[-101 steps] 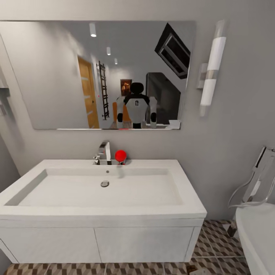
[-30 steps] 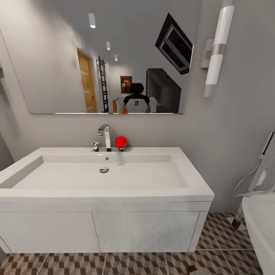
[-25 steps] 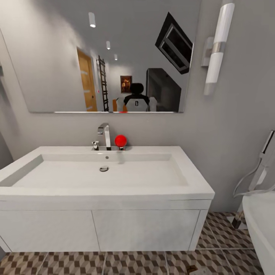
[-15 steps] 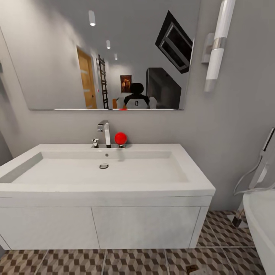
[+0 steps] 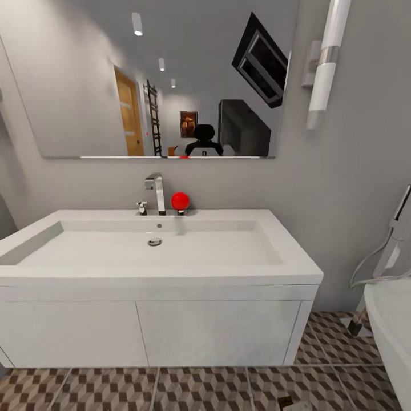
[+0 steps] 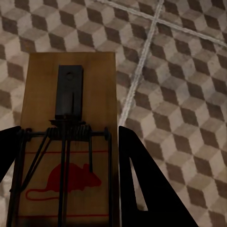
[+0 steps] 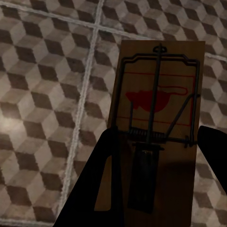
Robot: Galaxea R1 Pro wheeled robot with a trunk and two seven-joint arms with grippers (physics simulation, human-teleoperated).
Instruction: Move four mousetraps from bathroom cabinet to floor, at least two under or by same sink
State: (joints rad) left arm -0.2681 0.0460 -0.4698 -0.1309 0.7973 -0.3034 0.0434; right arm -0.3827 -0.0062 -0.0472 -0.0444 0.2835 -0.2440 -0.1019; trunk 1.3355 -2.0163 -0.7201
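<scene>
I hold 2 mousetraps, 1 per arm: the left mousetrap [image 6: 71,142] and right mousetrap [image 7: 158,137] each sit clamped between closed jaws, long axes along the fingers, apparently above the bathroom floor [image 5: 200,388] before the sink [image 5: 160,251].

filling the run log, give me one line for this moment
stage: at sink | left gripper: holding mousetrap | right gripper: holding second mousetrap | below: bathroom floor
</scene>
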